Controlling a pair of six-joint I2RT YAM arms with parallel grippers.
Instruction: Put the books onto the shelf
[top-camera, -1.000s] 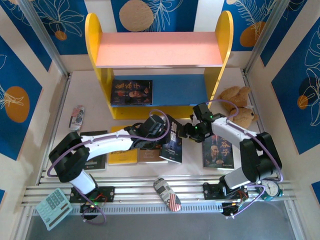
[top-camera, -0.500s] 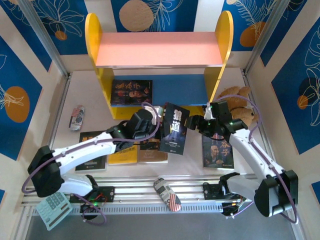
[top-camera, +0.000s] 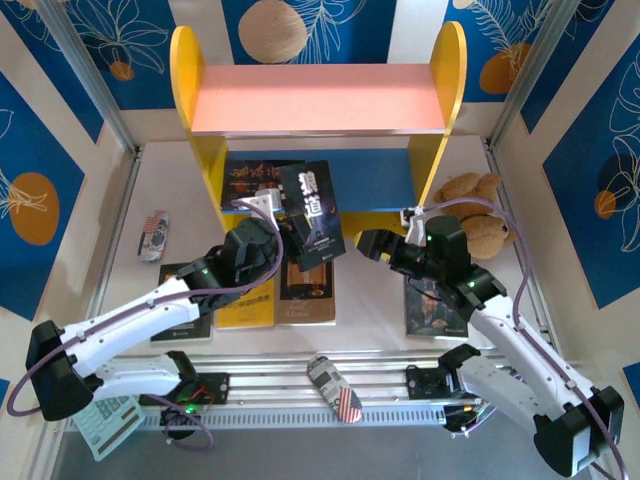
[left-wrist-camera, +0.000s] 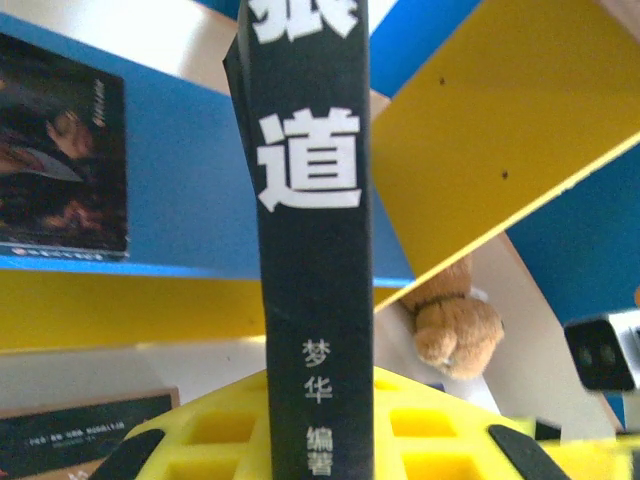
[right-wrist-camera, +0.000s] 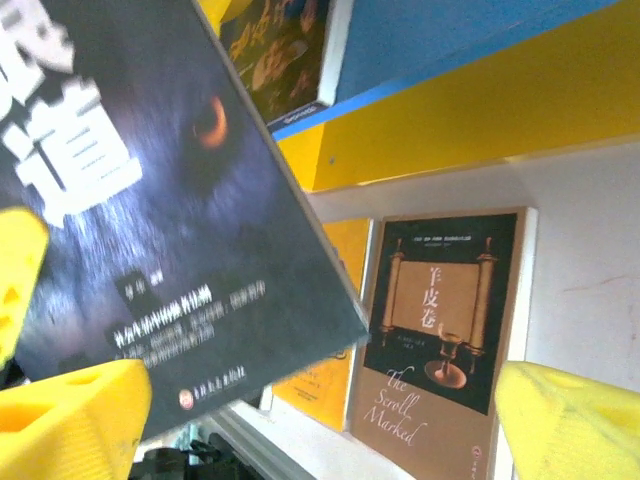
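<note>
The left gripper (top-camera: 296, 240), its yellow waffle-textured jaws clamped on the thin glossy black paperback with white characters (top-camera: 313, 205), holds it upright before the blue lower board (top-camera: 375, 178) of the round-sided yellow shelf (top-camera: 455, 70). The right gripper (top-camera: 368, 243) stands wide apart just beside it.

Top camera looks down on the shelf (top-camera: 320, 100) from high in front of it. Both wrist cameras sit close before it, sharing its blue lower board (left-wrist-camera: 190, 170) and the black book (left-wrist-camera: 315, 250).
</note>
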